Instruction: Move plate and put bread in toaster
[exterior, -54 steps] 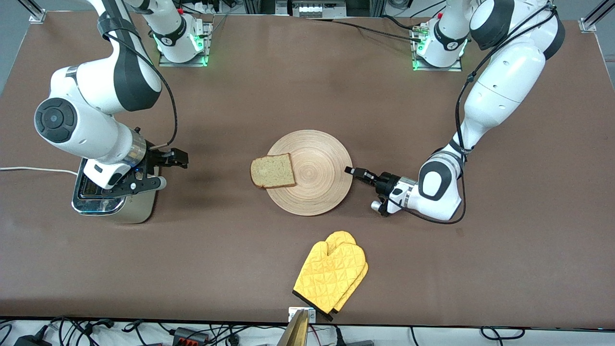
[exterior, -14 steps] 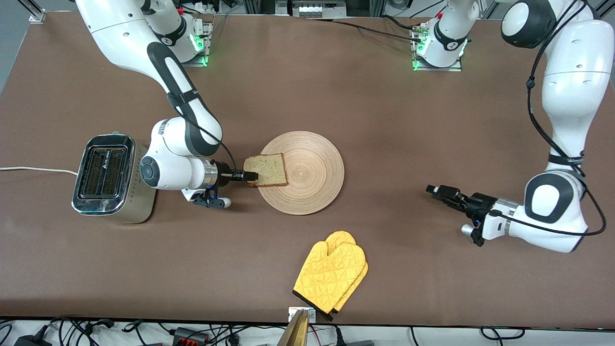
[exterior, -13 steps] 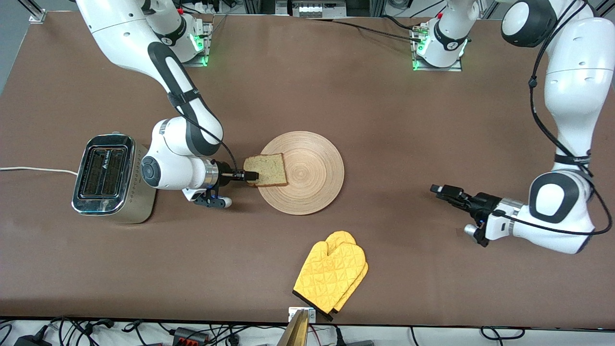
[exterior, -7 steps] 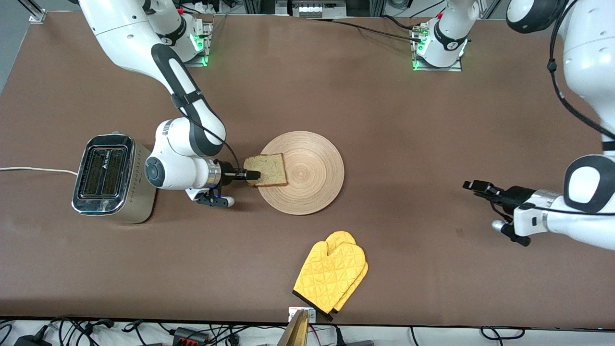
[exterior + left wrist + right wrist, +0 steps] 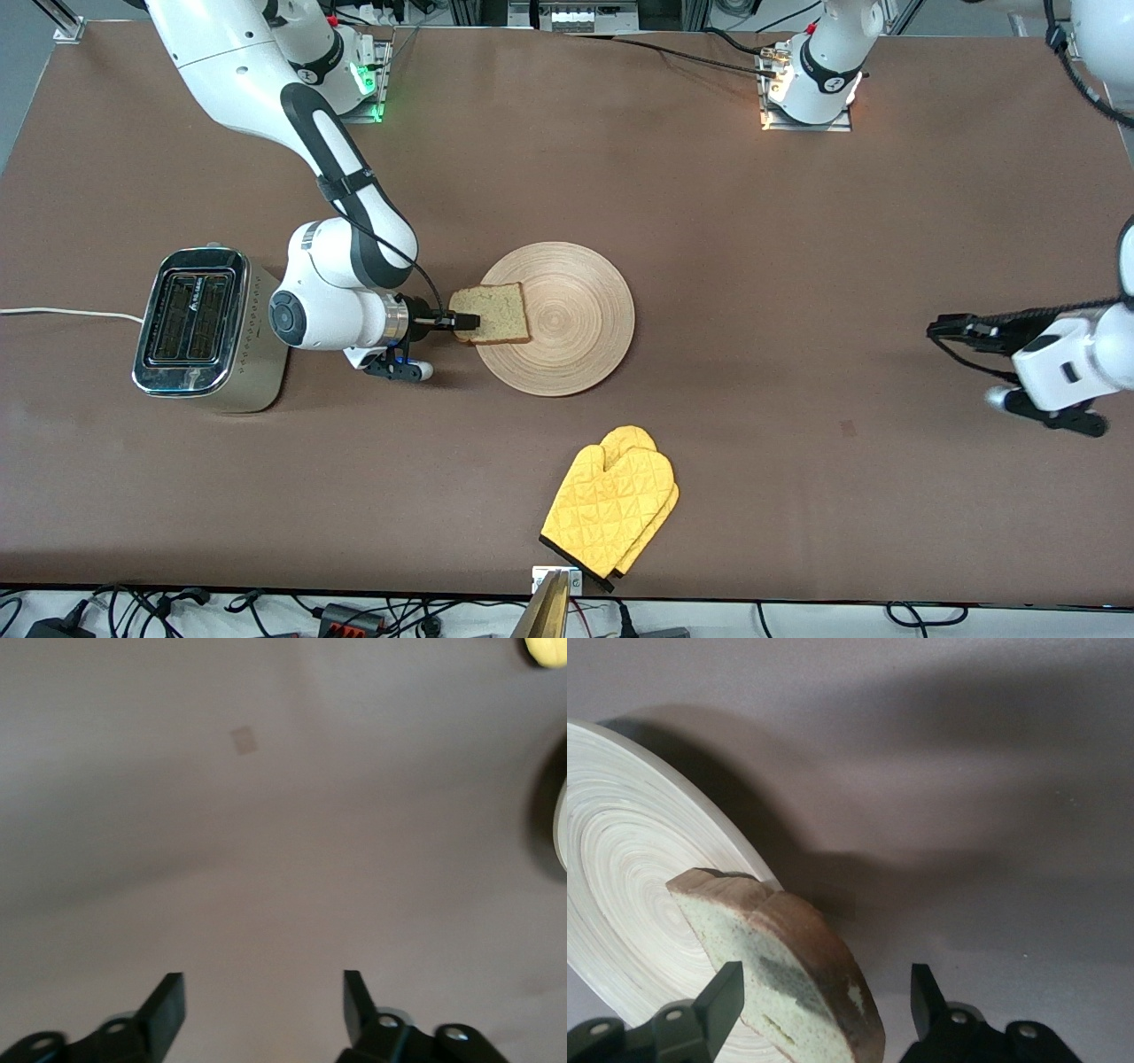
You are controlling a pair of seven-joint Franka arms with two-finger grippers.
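Right gripper [image 5: 468,322] is low at the plate's [image 5: 576,341] 9 o'clock rim, fingers spread with the bread's [image 5: 492,314] crust edge between them. Right wrist view: the fingers [image 5: 725,997] stand apart on either side of the bread [image 5: 788,970], with a gap showing at the other finger; actual contact cannot be made out, so not clenched. Bread lies flat on the plate [image 5: 620,895], its crust overhanging the rim toward the toaster [image 5: 199,330].

Toaster stands on the tabletop [image 5: 620,159] at the right arm's end, both slots showing, cord running off the frame edge.

Left gripper [image 5: 943,328] hangs over bare tabletop at the left arm's end, well apart from the plate; most of that arm is cut off by the frame. Left wrist view: fingers [image 5: 168,1001] released, wide apart, nothing between them [image 5: 263,992].

Yellow mitt [image 5: 611,509] lies at the plate's 6 o'clock, nearer the camera.
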